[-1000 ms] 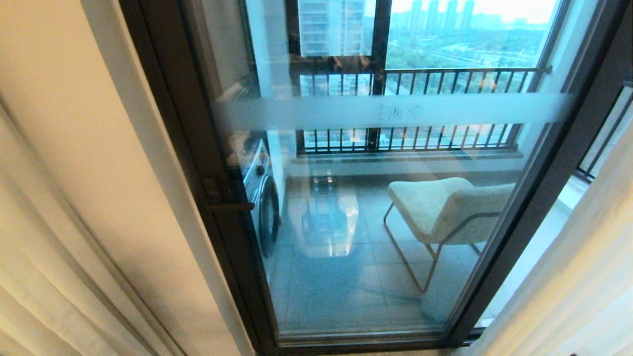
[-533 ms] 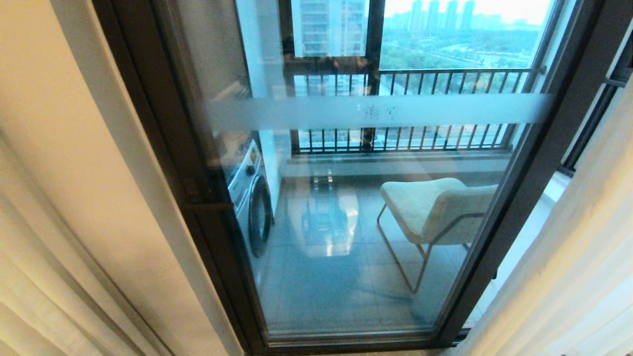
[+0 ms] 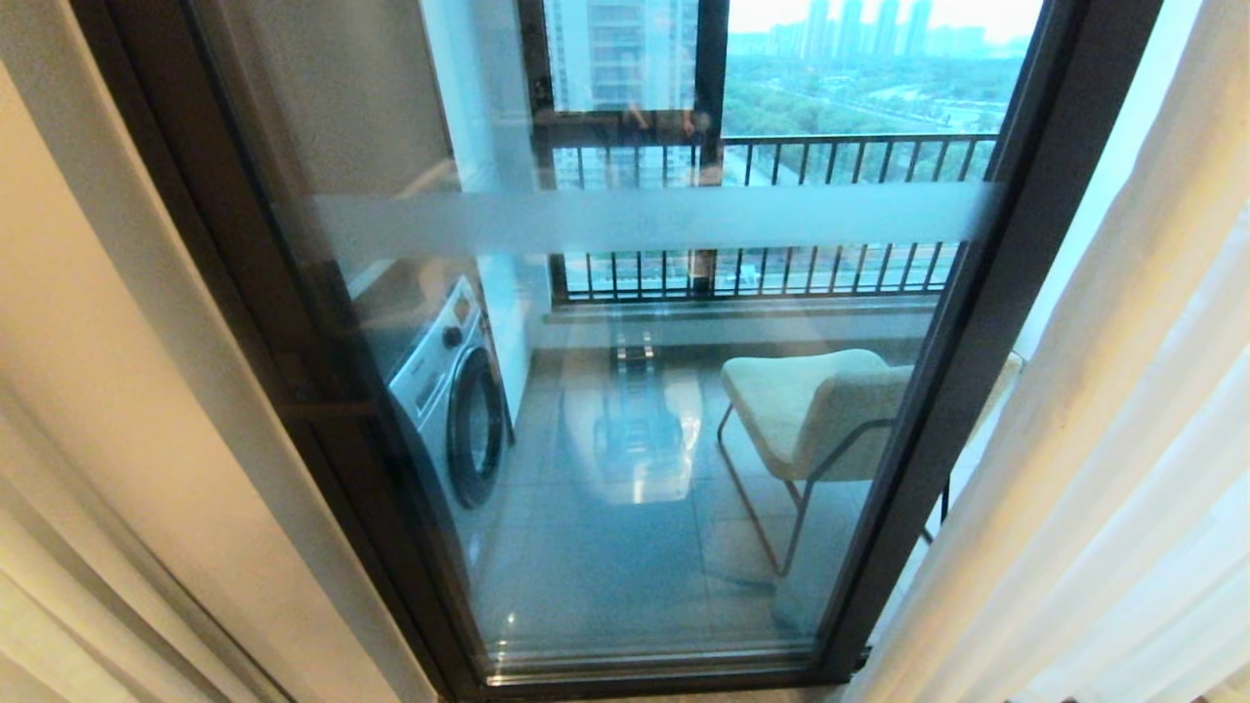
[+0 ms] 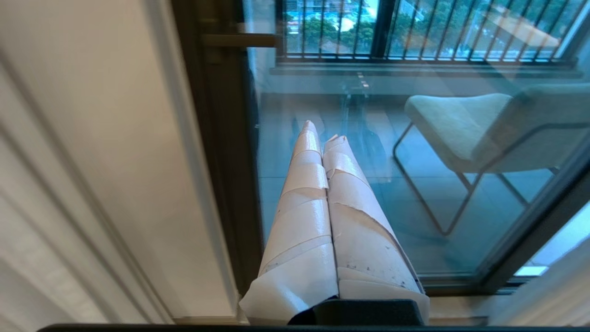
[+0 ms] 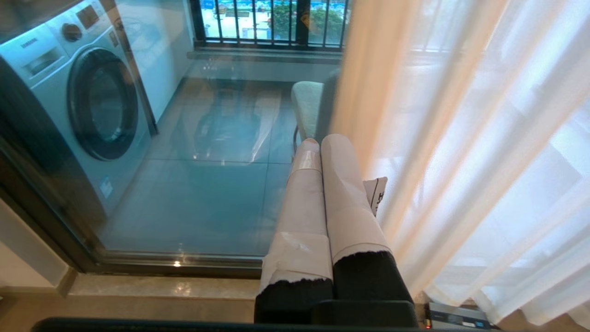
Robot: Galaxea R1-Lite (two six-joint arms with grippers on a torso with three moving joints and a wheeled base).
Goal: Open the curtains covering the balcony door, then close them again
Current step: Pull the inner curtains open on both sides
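curtains point(image 3: 1094, 469) right of balcony door point(image 3: 635, 410); chair point(image 3: 801, 410) behind glass

two curtains point(image 3: 1104, 469), one each side; one balcony door point(image 3: 977, 322) panel with one frosted band point(image 3: 645, 220); one chair point(image 3: 811, 410); one washing machine point(image 3: 444, 391)

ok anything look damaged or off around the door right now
The left gripper: the pale tape wrapped on its shut fingers is cracked, torn at the edges and speckled with dirt. The right gripper has tape frayed at its lower edge. The balcony door glass and the curtains look intact.
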